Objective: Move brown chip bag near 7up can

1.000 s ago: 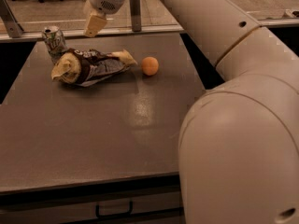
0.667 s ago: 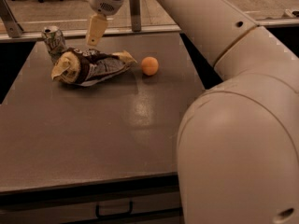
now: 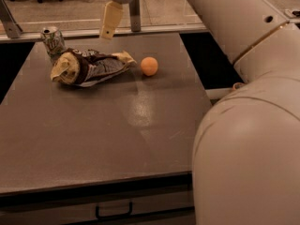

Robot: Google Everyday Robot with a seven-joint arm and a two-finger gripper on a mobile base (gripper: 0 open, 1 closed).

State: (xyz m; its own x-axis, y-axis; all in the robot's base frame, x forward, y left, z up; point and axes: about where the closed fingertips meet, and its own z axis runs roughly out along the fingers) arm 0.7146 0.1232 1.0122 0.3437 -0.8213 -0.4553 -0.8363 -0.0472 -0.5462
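Crinkly brown chip bag (image 3: 89, 67) beside silver-green 7up can (image 3: 52, 40), far-left corner; cream gripper (image 3: 109, 29) above, opening unclear. We judge only retreat remains.

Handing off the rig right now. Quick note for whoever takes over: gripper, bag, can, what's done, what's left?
Gripper: hangs above the far edge of the table, off the bag, holding nothing.
Brown chip bag: lying on the table, left end right beside the 7up can.
Done: bag looks placed near the can.
Left: probably only pulling the arm back.
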